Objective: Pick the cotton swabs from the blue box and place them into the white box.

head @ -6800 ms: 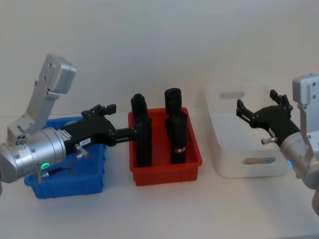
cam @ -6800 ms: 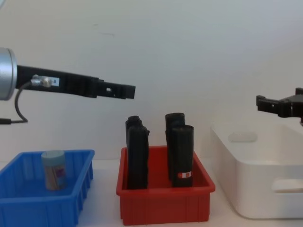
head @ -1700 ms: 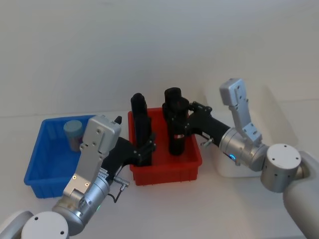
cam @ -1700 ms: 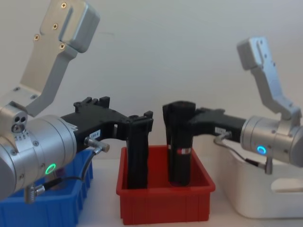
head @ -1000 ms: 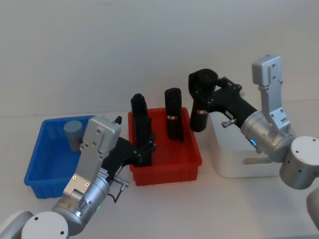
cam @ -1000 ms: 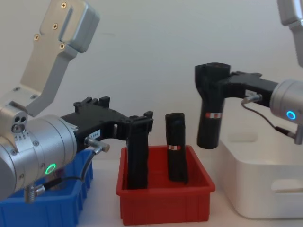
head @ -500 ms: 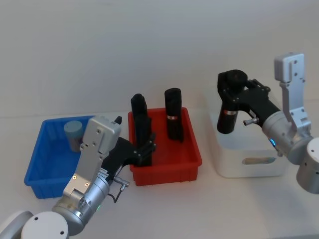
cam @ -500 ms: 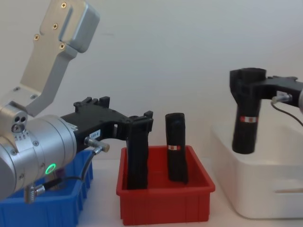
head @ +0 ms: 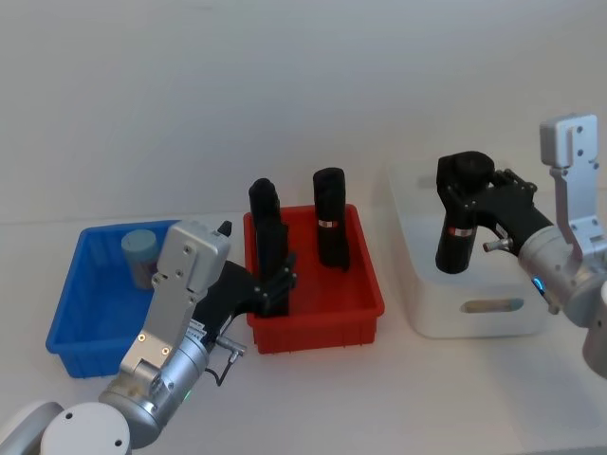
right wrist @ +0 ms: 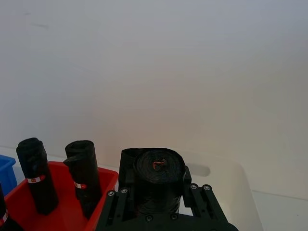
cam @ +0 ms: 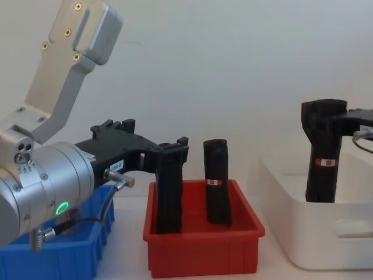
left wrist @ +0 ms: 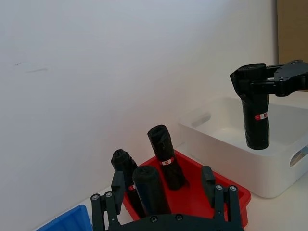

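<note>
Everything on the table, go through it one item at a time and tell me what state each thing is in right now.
Right gripper: opening around a black cylinder, lowered upright into the white box.
Left gripper: around a black cylinder in the red bin; fully open.
Red bin: three black cylinders standing inside.
Blue box: one cotton swab jar, upright, lid on.

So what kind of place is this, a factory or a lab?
Probably a lab or test bench rather than a factory: a bare white table against a plain wall, with a blue box, a red bin of black cylinders and a white box set in a row.
</note>
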